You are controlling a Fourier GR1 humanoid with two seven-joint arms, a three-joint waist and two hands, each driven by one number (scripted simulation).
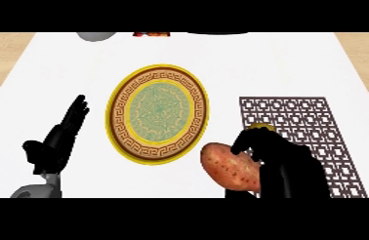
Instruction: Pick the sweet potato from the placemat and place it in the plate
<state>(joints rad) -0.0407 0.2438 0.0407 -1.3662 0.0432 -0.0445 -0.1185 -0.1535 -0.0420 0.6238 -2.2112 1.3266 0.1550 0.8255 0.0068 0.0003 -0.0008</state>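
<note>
At the left of the head view, the left hand (63,136) is seen with its fingers straight and together, pointing up the white tabletop (288,63); nothing is held by it and it is judged to be resting. Just to its right, but apart from it, the plate (158,113) is found, round, gold-rimmed, with a green patterned middle, and nothing lies in it.

Further right, the sweet potato (229,168) is seen near the view's lower edge, between the plate and the placemat (302,131), off the mat's dark lattice and close to the plate's lower right rim. Whether it is lifted clear of the tabletop cannot be told. The right hand (284,163) is clamped on it, its fingers curled over the tuber's right side and top, so that part is hidden.

The sweet potato is judged to be stiff, fairly heavy for its bulk and not fragile; its skin looks rough and speckled, so slipping is thought unlikely. Its rounded, tapering form could be rolled in the grasp, so hold is best taken across the thick middle.
</note>
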